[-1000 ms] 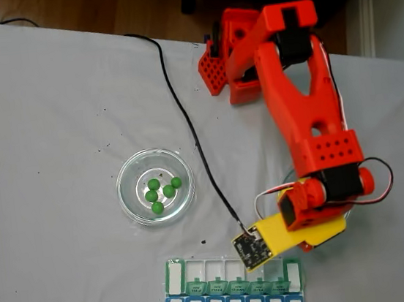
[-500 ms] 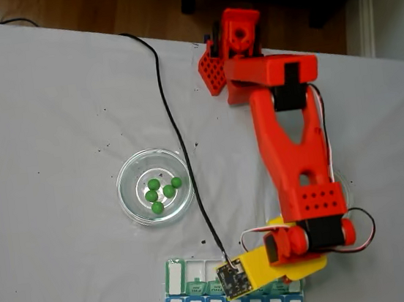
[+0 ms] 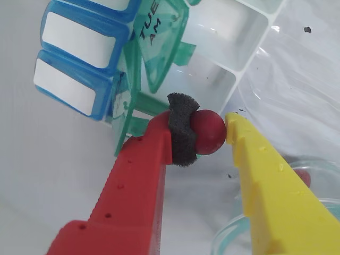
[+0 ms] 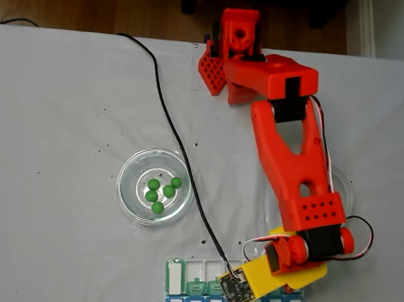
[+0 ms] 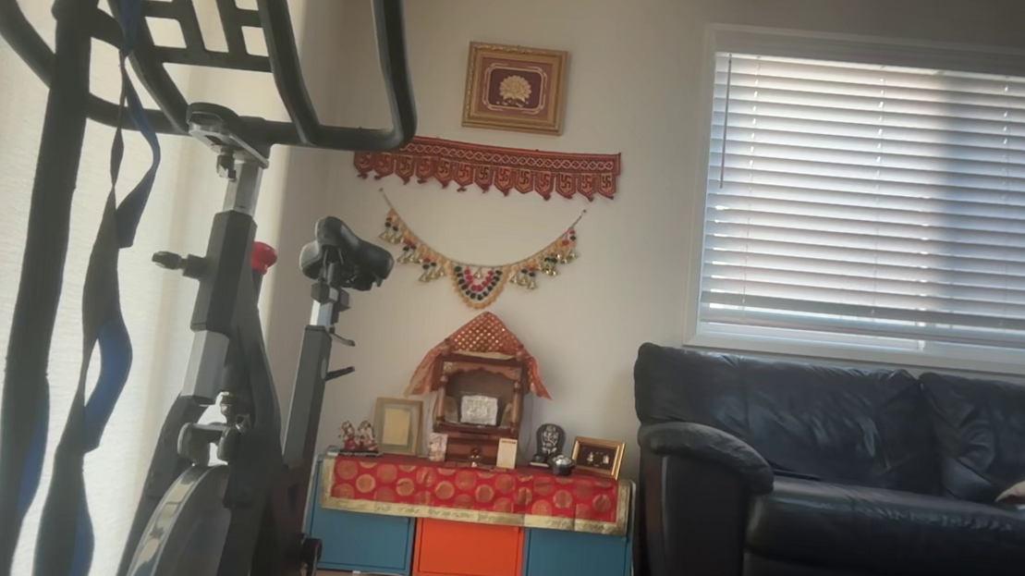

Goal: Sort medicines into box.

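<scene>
Above the box [image 3: 234, 48], at six o'clock of the table [image 4: 51, 125], a dark red ball [image 3: 208, 132] is pinched by the closed hand [image 3: 210, 133]. Five green balls [image 4: 160, 193] are seen in a glass dish [image 4: 125, 176] at ten o'clock of the hand.

Overhead table camera, close wrist camera, unrelated room camera.

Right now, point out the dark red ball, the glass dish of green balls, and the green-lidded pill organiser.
dark red ball [image 3: 208, 133], wrist view, its glossy front.
glass dish [image 4: 130, 200], fixed view, its left rim.
green-lidded pill organiser [image 4: 175, 276], fixed view, leftmost lid.

Soft even daylight on the tabletop views, wrist close-up slightly blurred, room view dim and backlit
</scene>
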Motion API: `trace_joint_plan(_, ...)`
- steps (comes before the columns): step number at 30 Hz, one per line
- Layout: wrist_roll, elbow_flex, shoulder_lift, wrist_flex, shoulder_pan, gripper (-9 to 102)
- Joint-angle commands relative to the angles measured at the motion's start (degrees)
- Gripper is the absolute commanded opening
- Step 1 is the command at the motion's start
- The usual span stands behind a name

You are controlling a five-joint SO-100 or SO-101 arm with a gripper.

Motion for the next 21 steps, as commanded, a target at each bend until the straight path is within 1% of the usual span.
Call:
trace_joint_plan(1,0.53,-5.62,2.55,-2.02,0.09,1)
trace_joint_plan(7,1.05,-4.39,2.37,-4.92,0.0,1)
trace_joint_plan(12,2.37,-5.27,1.58,-5.71,-0.18,2)
trace_joint_plan(17,3.52,-8.0,-1.58,-5.54,-0.7,7)
trace_joint_plan(21,3.6,-11.6,-4.13,-3.34,-0.79,12)
